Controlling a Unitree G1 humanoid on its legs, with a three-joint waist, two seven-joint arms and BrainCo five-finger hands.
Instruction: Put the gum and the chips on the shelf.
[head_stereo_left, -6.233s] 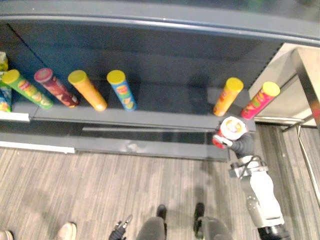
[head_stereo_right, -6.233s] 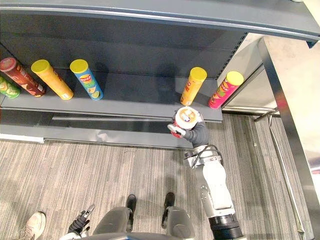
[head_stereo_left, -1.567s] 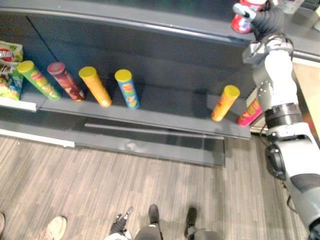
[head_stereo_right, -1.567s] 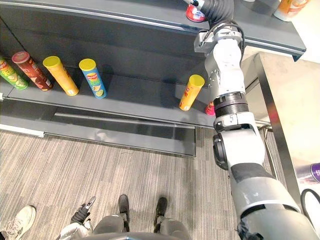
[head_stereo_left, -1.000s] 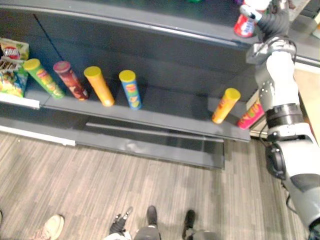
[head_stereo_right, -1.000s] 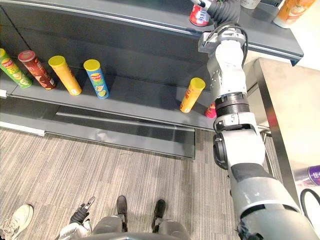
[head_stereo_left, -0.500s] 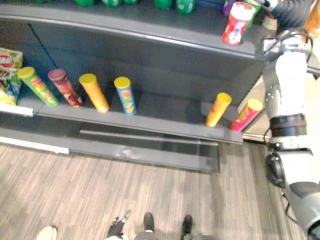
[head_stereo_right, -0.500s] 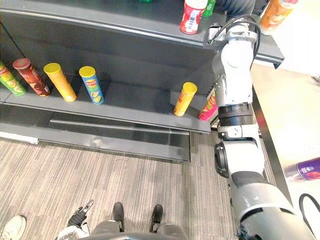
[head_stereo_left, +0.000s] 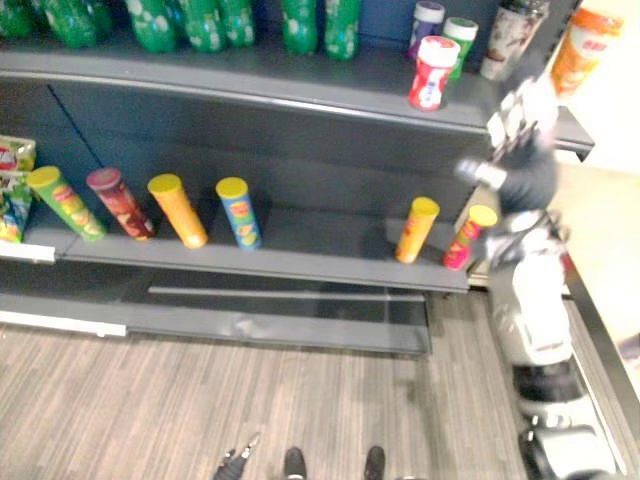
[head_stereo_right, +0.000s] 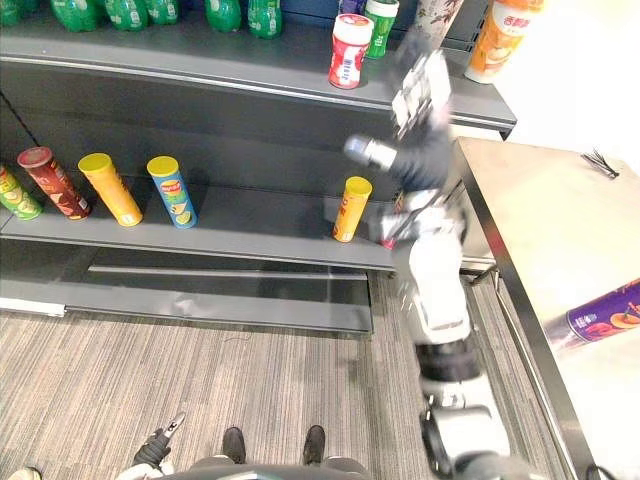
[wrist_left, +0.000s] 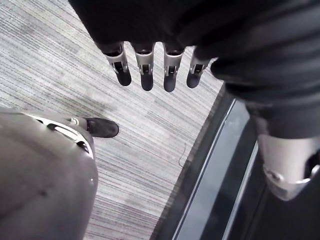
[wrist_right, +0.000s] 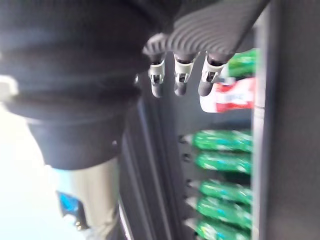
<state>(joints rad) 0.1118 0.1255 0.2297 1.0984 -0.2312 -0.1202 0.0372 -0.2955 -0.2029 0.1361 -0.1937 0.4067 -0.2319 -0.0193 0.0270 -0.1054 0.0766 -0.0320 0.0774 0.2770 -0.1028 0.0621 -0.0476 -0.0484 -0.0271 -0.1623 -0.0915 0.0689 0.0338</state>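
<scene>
On the upper shelf (head_stereo_right: 180, 52) the red-and-white canister (head_stereo_right: 350, 50) stands upright, clear of both hands, beside a green-capped container (head_stereo_right: 380, 22). Right of it and lower, the right hand (head_stereo_right: 418, 105) is blurred, its fingers (wrist_right: 180, 80) straight and holding nothing. Chip tubes (head_stereo_right: 352, 208) stand on the lower shelf (head_stereo_right: 250, 235); the arm partly hides a pink tube (head_stereo_left: 468, 236). The left hand (wrist_left: 146, 67) hangs over the floor (wrist_left: 60, 75), fingers straight. A purple tube (head_stereo_right: 603, 320) on the tabletop (head_stereo_right: 530, 220) is cut off at the edge.

Location: retail shop. Indicators: dark grey display shelving (head_stereo_left: 250, 95) stocked with spaced chip tubes (head_stereo_left: 180, 212), a row of green bottles (head_stereo_left: 298, 22), and snack bags (head_stereo_left: 12, 195).
</scene>
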